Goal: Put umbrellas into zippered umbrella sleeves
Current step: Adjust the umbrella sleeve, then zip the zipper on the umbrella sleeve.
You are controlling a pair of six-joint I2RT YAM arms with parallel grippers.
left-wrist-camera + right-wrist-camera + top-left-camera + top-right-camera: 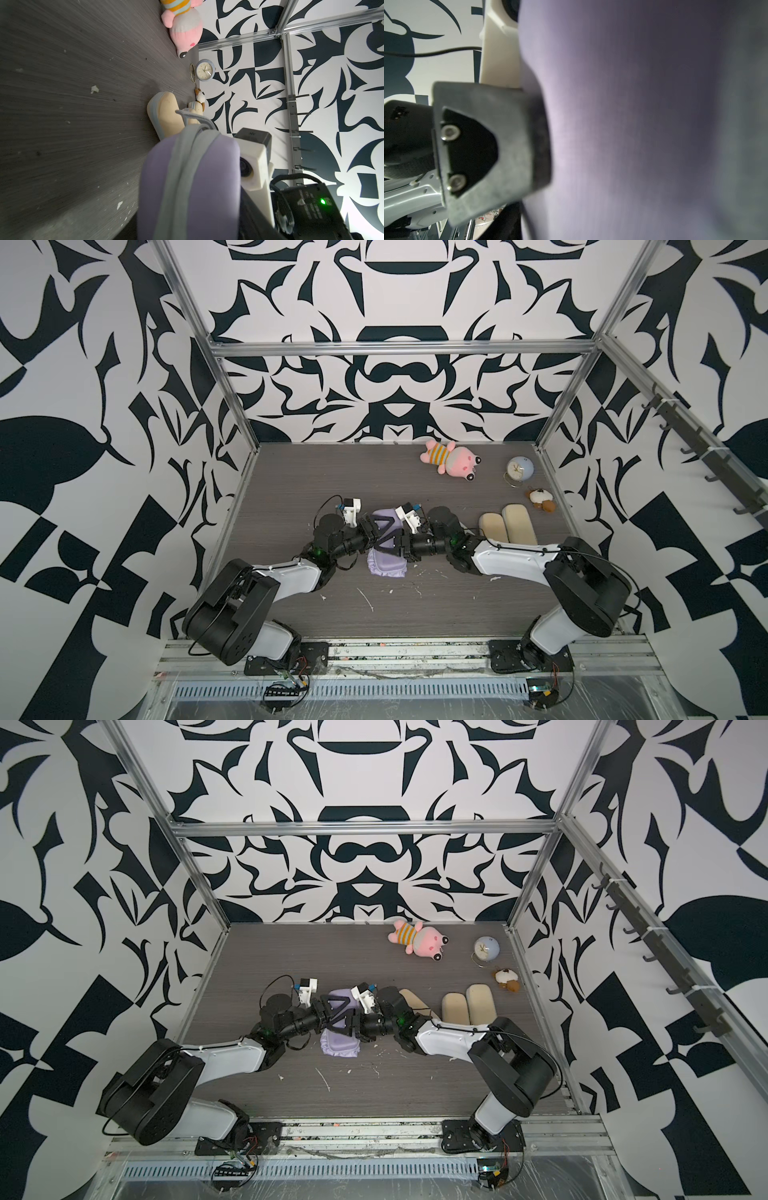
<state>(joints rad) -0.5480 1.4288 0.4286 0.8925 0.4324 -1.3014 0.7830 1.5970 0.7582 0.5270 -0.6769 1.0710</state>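
both grippers meet crosswise on the lavender sleeve

in both top views the lavender sleeve (385, 566) lies at the centre of the frame on the table (291, 489), its long axis running up and down the picture. the left gripper (374, 533) reaches it from the frame's left and the right gripper (397, 543) from the frame's right. both sit square across its middle, neither nearer. whether either is clenched on it or released i cannot tell. in the right wrist view a grey finger (492, 141) lies against the lavender cloth. the beige sleeves (455, 1006) lie at centre right, close together.
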